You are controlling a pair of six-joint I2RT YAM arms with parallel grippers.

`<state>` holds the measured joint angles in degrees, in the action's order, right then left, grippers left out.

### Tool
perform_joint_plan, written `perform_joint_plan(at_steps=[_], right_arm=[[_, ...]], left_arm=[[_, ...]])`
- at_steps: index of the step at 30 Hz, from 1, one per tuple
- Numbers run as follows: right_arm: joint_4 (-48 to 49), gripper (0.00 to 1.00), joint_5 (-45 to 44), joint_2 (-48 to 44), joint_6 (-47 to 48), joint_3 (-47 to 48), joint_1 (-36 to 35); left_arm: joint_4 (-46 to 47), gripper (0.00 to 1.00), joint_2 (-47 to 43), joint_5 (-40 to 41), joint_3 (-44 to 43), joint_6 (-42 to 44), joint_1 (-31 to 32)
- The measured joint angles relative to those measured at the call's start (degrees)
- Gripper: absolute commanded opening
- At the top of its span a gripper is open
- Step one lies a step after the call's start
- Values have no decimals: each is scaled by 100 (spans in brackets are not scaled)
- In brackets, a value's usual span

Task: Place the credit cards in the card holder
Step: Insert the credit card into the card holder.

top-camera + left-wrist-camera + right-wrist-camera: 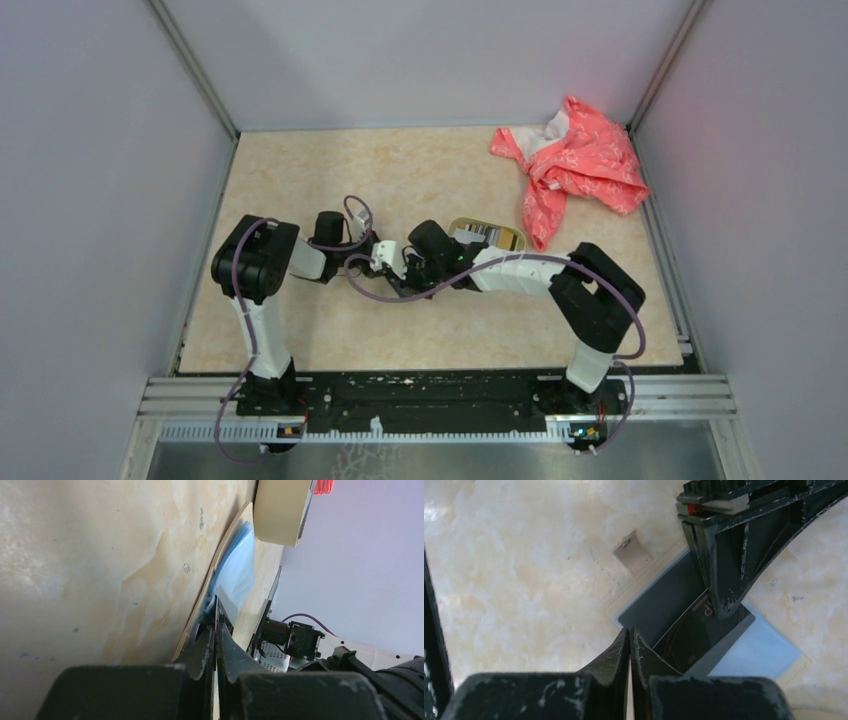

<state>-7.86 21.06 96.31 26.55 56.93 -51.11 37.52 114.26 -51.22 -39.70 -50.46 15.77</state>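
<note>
Beige marbled table top (400, 340) spreads under both my arms. Well beyond my right pincer (630, 639), in the far corner, lies a crumpled coral-pink patterned cloth (580, 165). Nearer, just past that pincer's wrist, sits an oval tan dish with a raised rim (515, 238), with striped cards (475, 232) lying in it.

Directly under both pincers lies the flat beige folding card holder (644, 586), open on the table. Its small tab with a metal snap (631, 552) points away from my right fingertips. A dark grey plastic credit card (664, 600) rests on the holder, just ahead of my right tips. The holder's pale blue inner pocket shows beneath it, off to the right.

My right pincer is closed, fingers pressed together at the near edge of the dark card; I cannot tell if they pinch it. My left pincer (719, 612) comes down from the far side onto that same card. Its fingers are closed to a bare slit, with a thin dark edge rising between them.
</note>
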Motion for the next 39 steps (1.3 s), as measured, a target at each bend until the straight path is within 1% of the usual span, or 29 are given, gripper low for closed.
perform_joint_plan(at_steps=[2, 4, 11, 17, 23, 26, 39], right_arm=[[39, 0, -249, 326, -339, 254, -142], [129, 0, -553, 501, -601, 313, -229], [457, 0, -1558, 557, -1123, 308, -470], [673, 0, -1810, 590, -1285, 308, -564], [745, 0, -2004, 901, -1394, 308, -664], [822, 0, -2199, 916, -1419, 310, -669], [824, 0, -2820, 933, -1327, 310, -691]], left_arm=[[4, 6, 0, -2, 0, 0, 0], [7, 6, 0, -2, 0, 0, 0], [28, 6, 15, -13, 0, 0, 0], [76, 7, 35, -31, 0, 0, 0], [87, 8, 37, -33, 0, 0, 0], [96, 9, 42, -33, 0, 0, 0], [55, 22, 50, -33, -68, 33, 24]])
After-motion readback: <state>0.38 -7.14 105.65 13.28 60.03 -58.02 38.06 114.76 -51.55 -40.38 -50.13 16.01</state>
